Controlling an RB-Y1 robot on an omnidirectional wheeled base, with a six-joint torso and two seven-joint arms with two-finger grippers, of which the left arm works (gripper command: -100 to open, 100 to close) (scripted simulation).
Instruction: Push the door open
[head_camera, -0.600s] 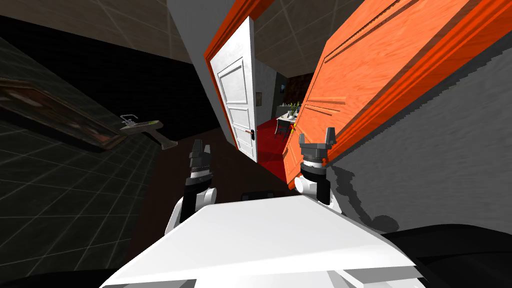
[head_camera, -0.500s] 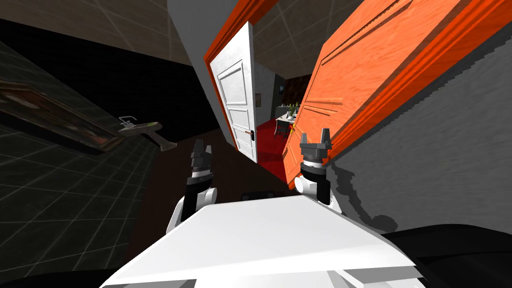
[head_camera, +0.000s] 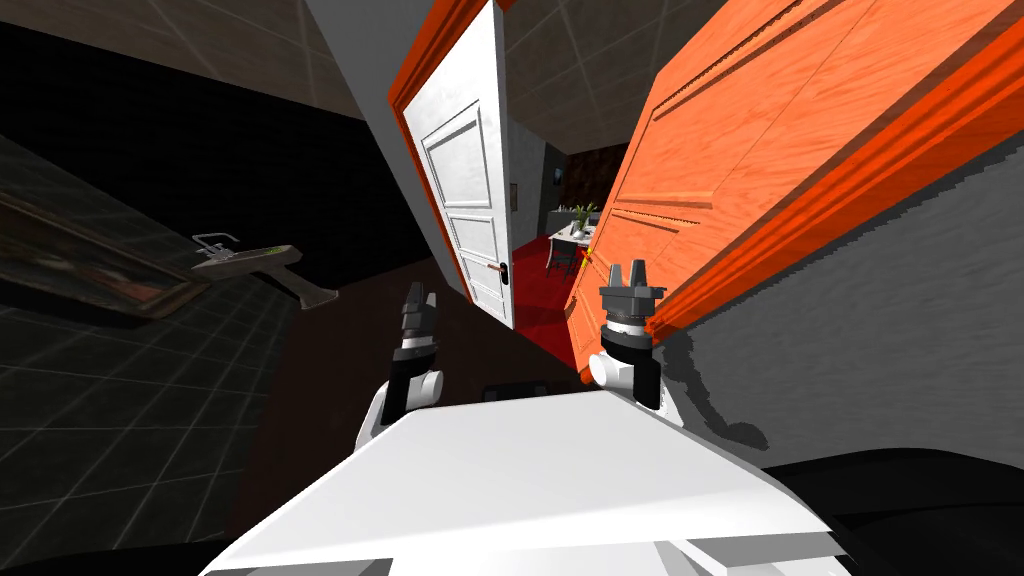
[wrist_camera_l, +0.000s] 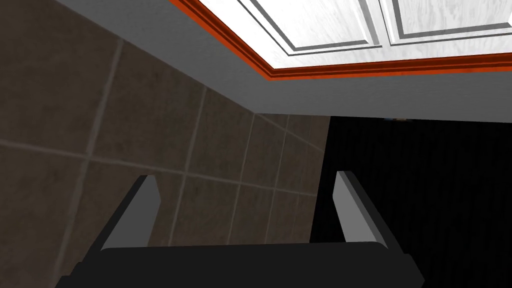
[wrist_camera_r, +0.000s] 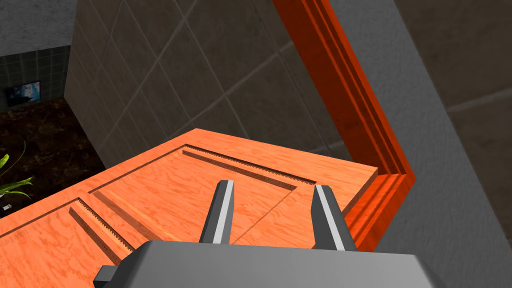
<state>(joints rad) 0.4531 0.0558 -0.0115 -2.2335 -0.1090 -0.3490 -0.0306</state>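
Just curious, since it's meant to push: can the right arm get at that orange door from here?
Probably yes: the orange door lies directly ahead of the right arm and its jaws, with nothing in between.

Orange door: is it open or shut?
Open: the orange door stands angled off its frame, and a red floor shows past its edge.

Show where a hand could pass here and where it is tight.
Free: the gap between the white door and the orange door, above the red floor; also the dark floor by the left hand. Tight: the right hand lies close against the orange door, beside its frame.
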